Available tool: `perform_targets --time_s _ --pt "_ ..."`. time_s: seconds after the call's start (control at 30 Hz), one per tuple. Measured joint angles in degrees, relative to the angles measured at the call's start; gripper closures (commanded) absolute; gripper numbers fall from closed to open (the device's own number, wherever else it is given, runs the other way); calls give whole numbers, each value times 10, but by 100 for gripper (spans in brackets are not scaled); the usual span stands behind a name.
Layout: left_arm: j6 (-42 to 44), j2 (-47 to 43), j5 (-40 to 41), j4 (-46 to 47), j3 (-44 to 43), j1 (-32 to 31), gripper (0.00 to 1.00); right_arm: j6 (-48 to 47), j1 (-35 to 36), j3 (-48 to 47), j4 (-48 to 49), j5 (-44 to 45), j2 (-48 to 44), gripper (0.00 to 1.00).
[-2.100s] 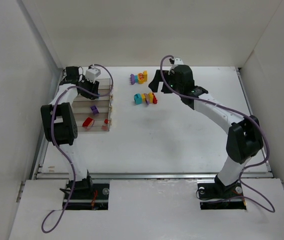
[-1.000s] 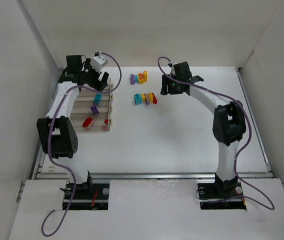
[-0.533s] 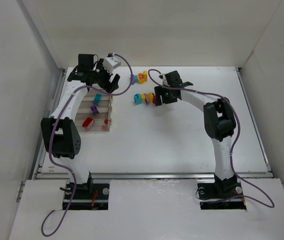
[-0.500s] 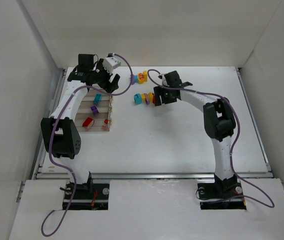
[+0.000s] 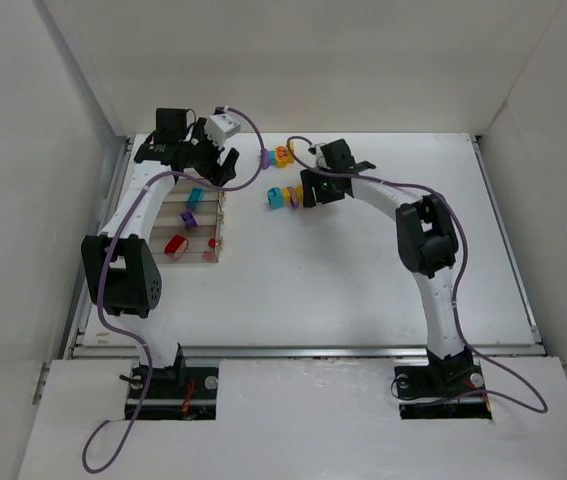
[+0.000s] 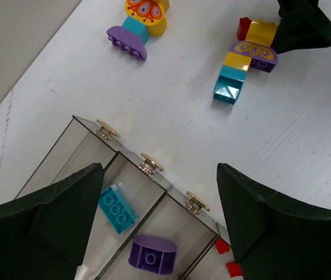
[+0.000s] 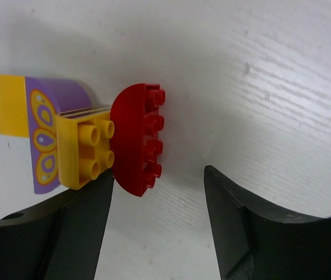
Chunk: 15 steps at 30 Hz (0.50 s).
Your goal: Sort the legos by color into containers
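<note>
Red brick [image 7: 135, 140] now lies inside our right pincer [image 7: 158, 179], spread wide and ready to grab. Our left pincer [image 6: 159, 178], spread too, has lifted off the bins [image 6: 124, 154].

Glossy plastic legos [image 7: 133, 140], smoky clear plastic containers [image 6: 164, 188], matt grained table [image 6: 171, 134]

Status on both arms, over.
Left fingers open, empty, above clear plastic bins. Right fingers open around red half-round brick. Yellow square brick butts against it.

Lab robot cell: white panel walls [image 5: 23, 200], bolted arm bases [image 5: 168, 385].
</note>
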<state>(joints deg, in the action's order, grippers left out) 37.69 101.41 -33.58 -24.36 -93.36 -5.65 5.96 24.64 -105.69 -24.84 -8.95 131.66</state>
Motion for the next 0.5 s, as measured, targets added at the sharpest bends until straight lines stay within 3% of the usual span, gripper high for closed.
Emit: perform_targets --time_s 0.33,0.43,0.5 --pt "0 0 7 -1 0 0 24 -2 22 -54 10 47 39 42" --pt "0 0 9 -1 0 0 24 -5 25 -54 11 60 39 54" --pt "0 0 9 -1 0 0 24 -10 25 -54 12 65 40 70"
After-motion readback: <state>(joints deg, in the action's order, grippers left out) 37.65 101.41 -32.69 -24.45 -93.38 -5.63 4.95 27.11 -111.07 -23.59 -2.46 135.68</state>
